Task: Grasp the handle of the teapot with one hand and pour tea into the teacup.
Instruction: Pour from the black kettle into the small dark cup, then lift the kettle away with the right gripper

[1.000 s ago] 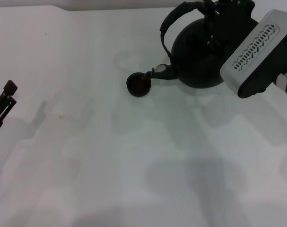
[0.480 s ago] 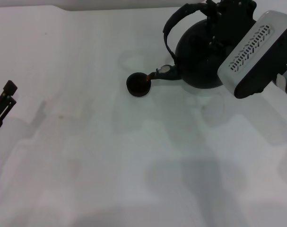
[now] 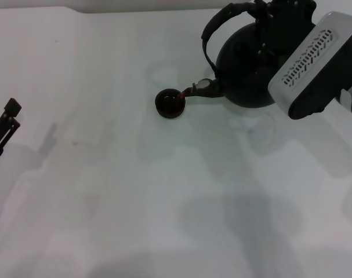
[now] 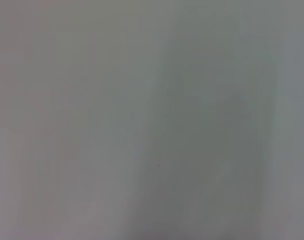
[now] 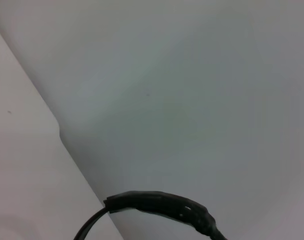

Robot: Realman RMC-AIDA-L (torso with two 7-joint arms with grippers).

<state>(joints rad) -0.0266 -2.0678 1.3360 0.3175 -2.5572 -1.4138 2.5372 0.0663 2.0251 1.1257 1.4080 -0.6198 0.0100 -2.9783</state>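
The round matte-black teapot (image 3: 244,69) hangs tilted at the far right of the table, its short spout (image 3: 200,88) pointing left and down over the teacup. A thin stream of tea runs from the spout into the tiny black teacup (image 3: 169,103), which stands on the table. My right gripper (image 3: 267,13) is shut on the black hoop handle (image 3: 217,24) at the top of the pot. A stretch of the handle also shows in the right wrist view (image 5: 162,204). My left gripper (image 3: 6,119) is parked at the table's left edge.
The white table (image 3: 135,191) stretches out in front of the cup and pot. The right arm's white and black wrist housing (image 3: 315,63) hangs over the table's far right. The left wrist view shows only bare table surface (image 4: 152,120).
The teapot has shifted a little to the right and up and stays tilted over the cup. The cup and the left arm have not moved.
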